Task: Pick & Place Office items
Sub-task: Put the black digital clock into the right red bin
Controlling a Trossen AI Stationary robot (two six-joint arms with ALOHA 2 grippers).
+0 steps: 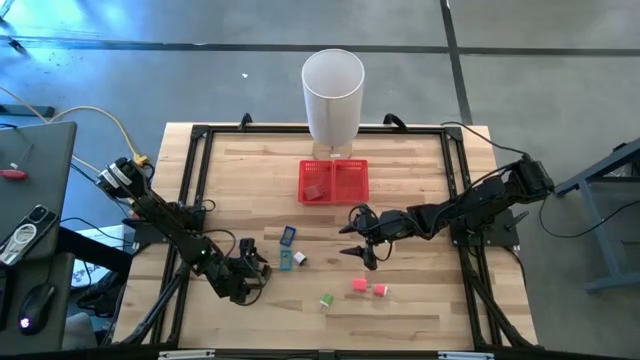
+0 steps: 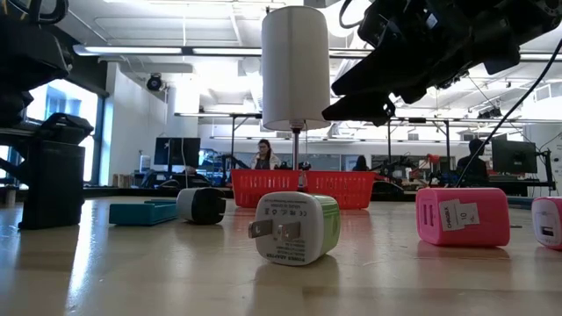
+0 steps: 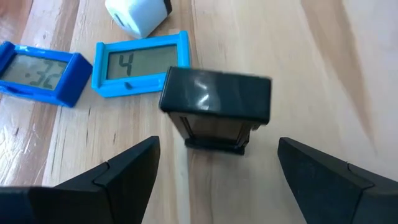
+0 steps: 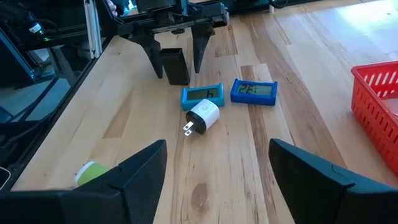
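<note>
Black plastic, standing upright on the wood: the small dark clock (image 3: 216, 107) sits right between my left jaws, which are spread wide on either side of it and not yet touching. My left gripper (image 1: 252, 272) is low at the near-left part of the worktop (image 1: 420, 190). To do this well, I judge I should centre the dark clock between the fingers, go a little lower so the pads meet its flat sides and not its top edge, then close slowly so it does not tip over.

Just beyond it lie two blue clocks (image 3: 140, 64) flat on the wood and a white plug (image 3: 138, 14); I should keep clear of them when lifting. A green-white plug (image 1: 326, 299) and two pink plugs (image 1: 369, 287) lie nearer the front edge.

My right gripper (image 1: 360, 238) hangs above the middle of the worktop, jaws open and empty.

Pale planks make up the surface, framed by black rails. At the far side stands a red mesh tray (image 1: 334, 181) and behind it a tall white lamp (image 1: 332, 95). Beyond is an open workshop with desks, screens and a person (image 2: 262, 154) seated far off.
</note>
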